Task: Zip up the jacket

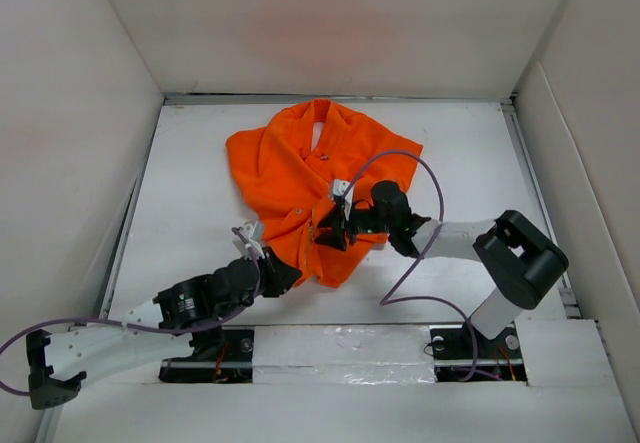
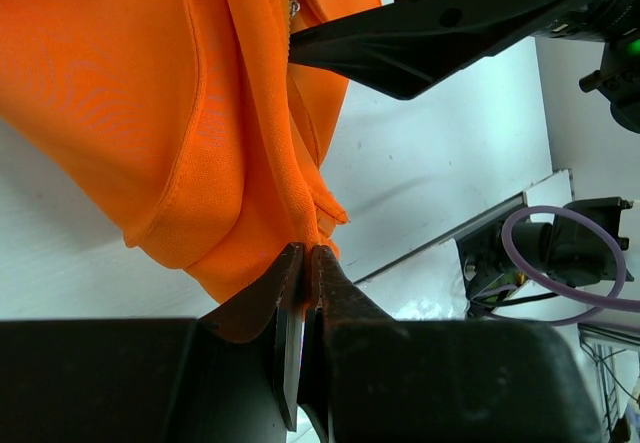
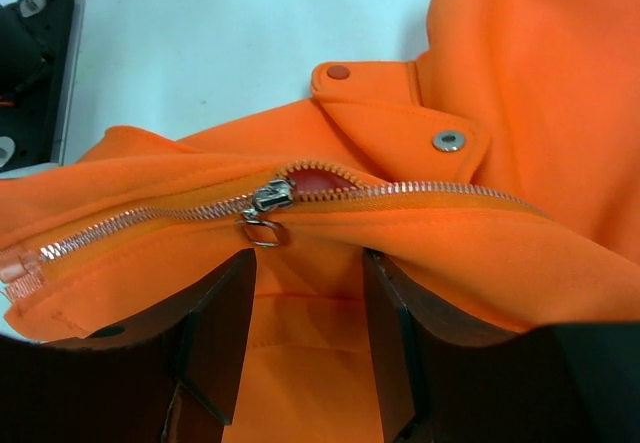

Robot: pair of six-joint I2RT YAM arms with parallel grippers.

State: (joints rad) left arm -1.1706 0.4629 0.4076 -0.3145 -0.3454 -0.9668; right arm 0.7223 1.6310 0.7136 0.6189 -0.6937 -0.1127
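The jacket [image 1: 300,178] lies crumpled mid-frame on the white desk [image 1: 200,183], collar toward the top of the overhead view, with its zipper slider [image 3: 272,196] partway along the teeth. The left end effector [image 2: 308,258] is pinched tight on the jacket's lower hem corner, bottom centre of its own view. The right end effector [image 3: 308,258] has its fingers apart just under the slider, orange fabric draped across the gap, nothing clamped.

White table [image 1: 200,183], pale walls [image 1: 340,23] (three sides)

White-and-black arms [image 1: 462,235], purple cables [image 2: 556,209], dark tool fingers [image 3: 215,333]
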